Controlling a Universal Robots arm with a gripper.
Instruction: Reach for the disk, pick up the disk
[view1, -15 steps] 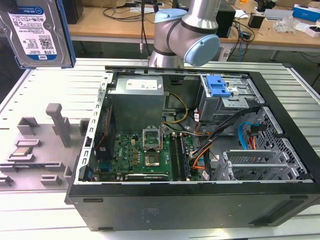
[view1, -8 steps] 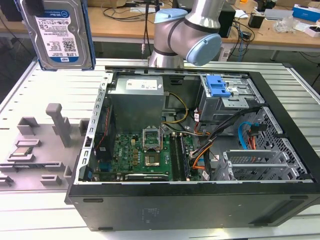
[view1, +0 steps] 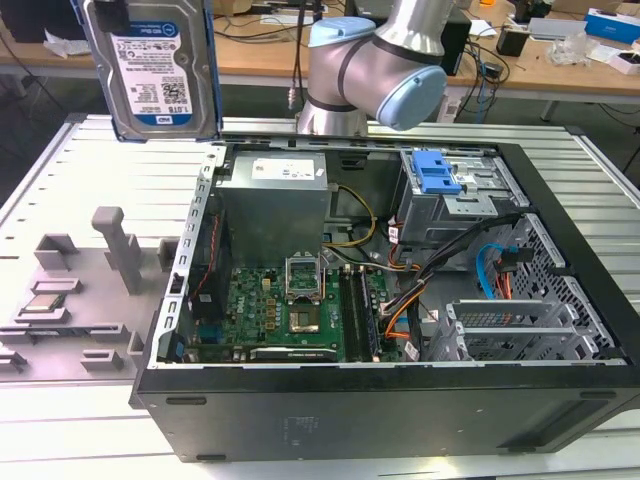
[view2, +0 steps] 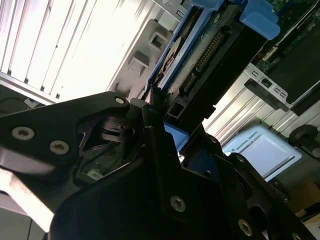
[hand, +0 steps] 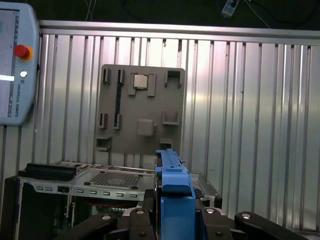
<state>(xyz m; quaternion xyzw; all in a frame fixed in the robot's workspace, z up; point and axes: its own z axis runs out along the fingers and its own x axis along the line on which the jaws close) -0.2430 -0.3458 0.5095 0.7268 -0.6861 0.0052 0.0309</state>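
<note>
The end effector (hand: 172, 216) clamps the disk (view1: 150, 72) aloft

robotics lab, open computer case (view1: 380, 410), cluttered wooden benches (view1: 556, 76) behind

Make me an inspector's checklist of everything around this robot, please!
Surface: ribbed silver metal table, carrying an open black computer case and a grey plastic fixture plate.
Job's things: flat silver metal disk with bright blue plastic bracket, up in the air above the table, outside the case.
Clutter: small square chip on the plate; small blue plastic latch and big grey metal power-supply box inside the case.
Grippers: black gripper, shut on the disk's blue edge.
Cables: orange, yellow, blue and black wires inside the case.
Surroundings: wooden benches with odds and ends behind; a pale pendant with a red button.
</note>
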